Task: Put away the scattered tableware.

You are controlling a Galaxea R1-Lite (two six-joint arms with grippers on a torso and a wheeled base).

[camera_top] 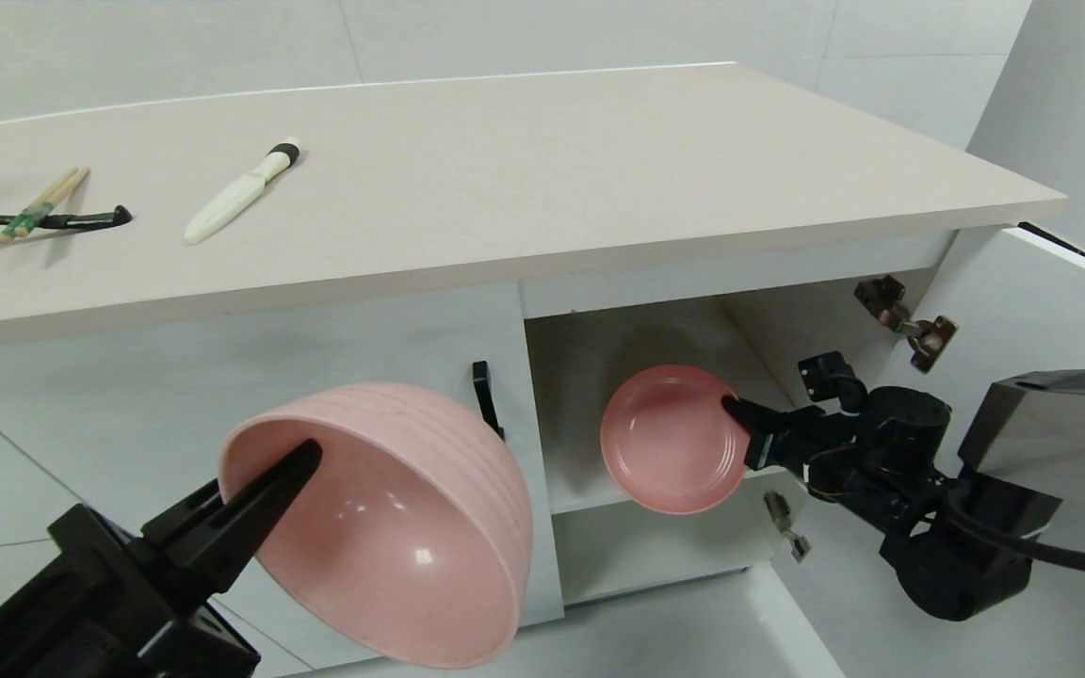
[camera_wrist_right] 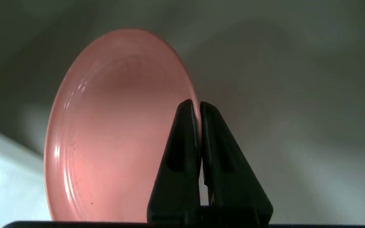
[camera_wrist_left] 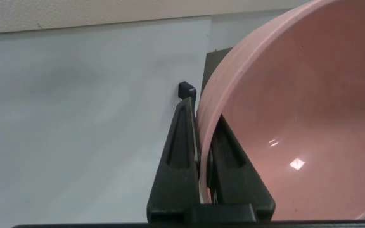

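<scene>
While pinched, the plate [camera_top: 665, 443] stands on edge.

Pink bowl [camera_wrist_left: 296, 114]: cropped by left wrist view's right edge.
Pink plate [camera_wrist_right: 116, 126]: lower rim cropped in right wrist view.
Black utensil [camera_top: 90, 221]: runs off head view's left edge.

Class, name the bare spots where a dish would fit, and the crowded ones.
The counter is bare from the knife to its right edge. Its left end is crowded with chopsticks and a black tool. In the cupboard, the plate in the right pincer fills much of the upper opening; below the shelf looks bare.
</scene>
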